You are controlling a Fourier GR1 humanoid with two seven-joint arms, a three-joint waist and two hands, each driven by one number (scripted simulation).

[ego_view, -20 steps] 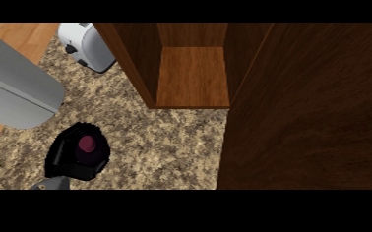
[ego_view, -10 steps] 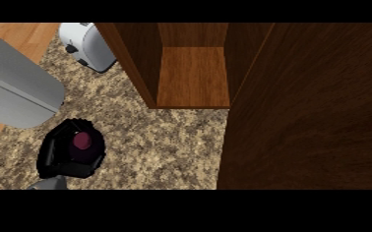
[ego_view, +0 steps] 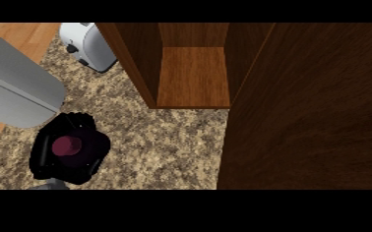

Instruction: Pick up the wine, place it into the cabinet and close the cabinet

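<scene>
The robot's black left hand is sitting at seven o'clock over the speckled granite counter, its fingers curling round the dark bottle of wine, whose round maroon top is showing from above. The open brown wooden cabinet is standing at twelve o'clock, well apart from the bottle, its shelf showing bare. Its dark wooden door is filling three o'clock. A white and grey toaster is sitting at eleven o'clock.
</scene>
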